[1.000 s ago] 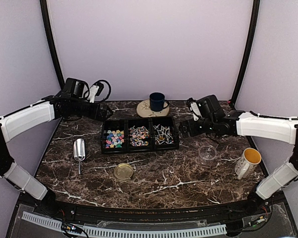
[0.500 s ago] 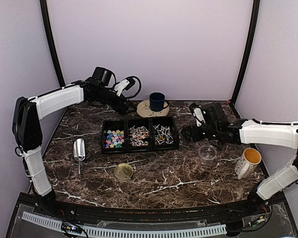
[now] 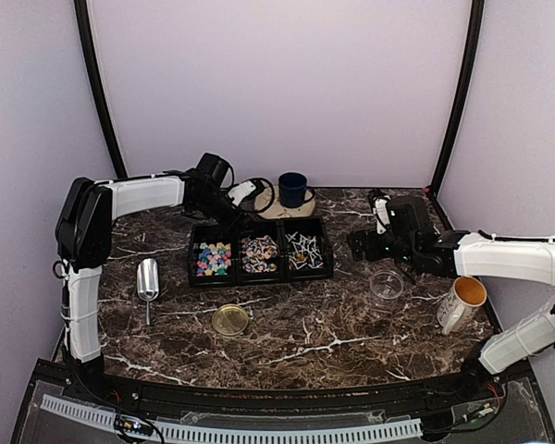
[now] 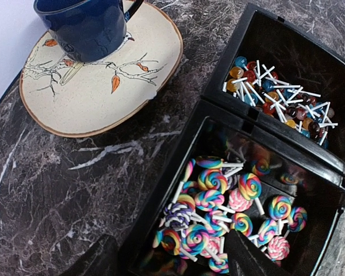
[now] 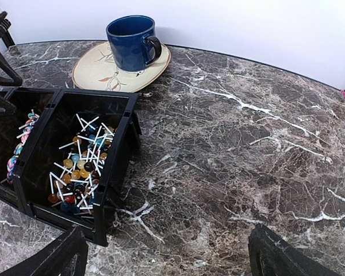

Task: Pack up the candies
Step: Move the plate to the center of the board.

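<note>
None of the candies are packed: all lie in the tray, jar at its 4 o'clock empty. Left gripper is closing, part-open, astride the tray's back rim, empty; right gripper gapes, empty.

Marble table bears tray, plate, scoop, lid, jar, mug.
</note>
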